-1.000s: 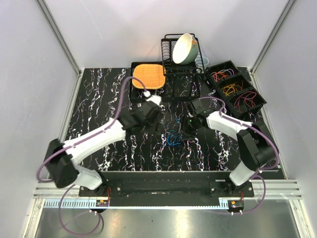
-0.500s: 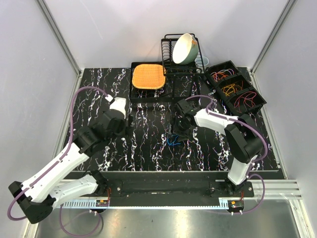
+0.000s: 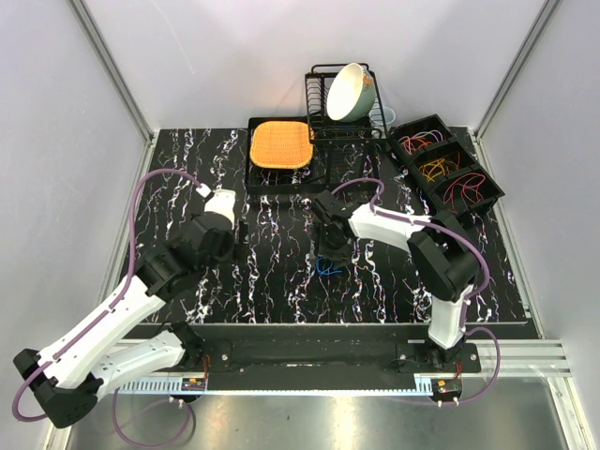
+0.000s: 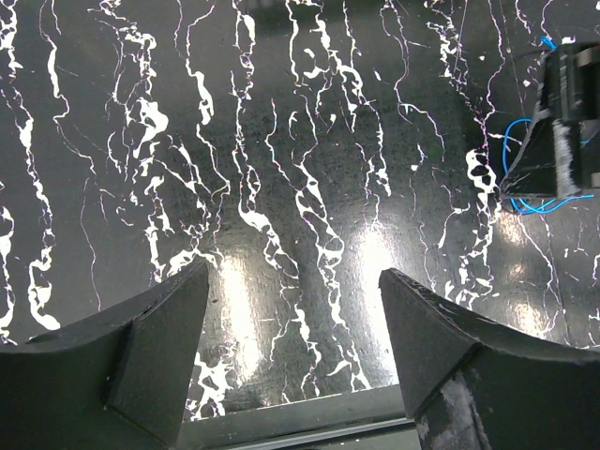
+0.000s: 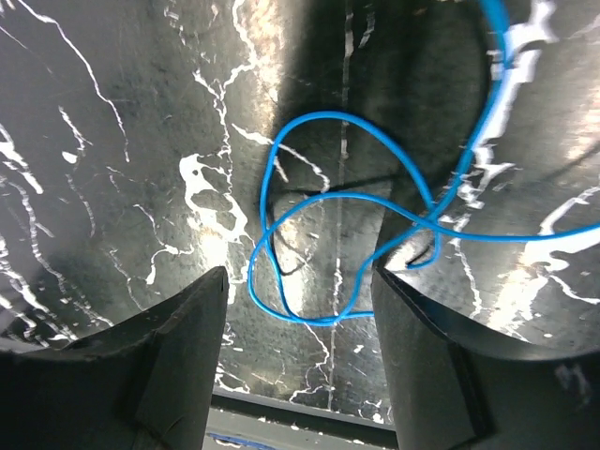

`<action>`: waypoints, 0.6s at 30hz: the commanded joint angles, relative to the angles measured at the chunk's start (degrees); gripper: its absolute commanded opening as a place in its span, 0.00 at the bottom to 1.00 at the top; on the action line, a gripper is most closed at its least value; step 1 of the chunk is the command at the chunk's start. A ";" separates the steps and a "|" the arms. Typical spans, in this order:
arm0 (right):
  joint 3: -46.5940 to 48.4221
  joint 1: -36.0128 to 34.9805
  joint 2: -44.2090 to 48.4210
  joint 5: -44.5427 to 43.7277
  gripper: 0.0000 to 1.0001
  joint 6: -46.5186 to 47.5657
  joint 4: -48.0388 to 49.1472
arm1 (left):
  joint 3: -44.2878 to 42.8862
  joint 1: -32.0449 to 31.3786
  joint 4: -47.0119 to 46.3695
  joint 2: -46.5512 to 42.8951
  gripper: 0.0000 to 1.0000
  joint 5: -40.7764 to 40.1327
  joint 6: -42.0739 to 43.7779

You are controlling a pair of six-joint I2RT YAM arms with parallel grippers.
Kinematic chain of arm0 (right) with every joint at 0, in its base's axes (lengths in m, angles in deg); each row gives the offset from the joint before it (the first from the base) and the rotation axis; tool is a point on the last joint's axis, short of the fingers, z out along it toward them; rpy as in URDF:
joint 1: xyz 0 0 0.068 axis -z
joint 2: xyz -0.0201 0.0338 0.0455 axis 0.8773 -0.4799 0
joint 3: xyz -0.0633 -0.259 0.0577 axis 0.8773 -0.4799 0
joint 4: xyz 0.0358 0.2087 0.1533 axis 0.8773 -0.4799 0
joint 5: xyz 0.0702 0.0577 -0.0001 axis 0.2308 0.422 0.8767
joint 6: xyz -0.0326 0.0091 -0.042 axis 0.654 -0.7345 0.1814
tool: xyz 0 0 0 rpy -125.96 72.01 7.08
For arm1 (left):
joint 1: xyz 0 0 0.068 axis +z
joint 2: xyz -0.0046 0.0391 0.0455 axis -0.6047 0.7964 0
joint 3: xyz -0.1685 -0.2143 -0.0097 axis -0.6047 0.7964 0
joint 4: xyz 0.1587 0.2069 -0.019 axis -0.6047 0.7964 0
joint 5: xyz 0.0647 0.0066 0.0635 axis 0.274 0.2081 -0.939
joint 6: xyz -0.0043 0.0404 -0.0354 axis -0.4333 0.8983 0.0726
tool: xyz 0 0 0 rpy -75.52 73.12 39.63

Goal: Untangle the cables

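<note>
**Blue cable [image 5: 323, 115] under the open right claw [image 5: 300, 309].**
The thin, glossy blue cable lies in crossing loops on the black, white-veined surface [image 3: 187, 187], between the right claw's spread matte-black fingers, which grip nothing. The left claw [image 4: 292, 300], equally wide apart and empty, hangs over bare surface well to the cable's left. Other coloured cables [image 3: 433, 170] lie coiled in a black three-part bin [image 3: 487, 192].

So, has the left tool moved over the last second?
Yes. The left tool has swung left, away from the orange mat it was just in front of, toward the table's left side.
</note>
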 commanded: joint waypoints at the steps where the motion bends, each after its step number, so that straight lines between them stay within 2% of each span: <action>1: 3.42 -1.72 -2.16 -3.70 0.67 -0.16 -2.82 | 0.05 0.22 -2.35 -1.59 0.77 -1.88 0.93; 8: 6.84 -3.39 -4.18 -8.88 0.60 0.28 -6.76 | 0.14 0.22 -2.44 -2.04 0.77 -1.70 1.02; 12: 8.52 -3.92 -5.94 -11.96 0.52 1.68 -9.50 | 0.14 0.22 -2.44 -2.30 0.77 -1.79 0.93; 18: 9.22 -4.53 -6.73 -12.93 0.26 2.21 -10.38 | 0.23 0.22 -2.44 -2.12 0.77 -1.88 1.02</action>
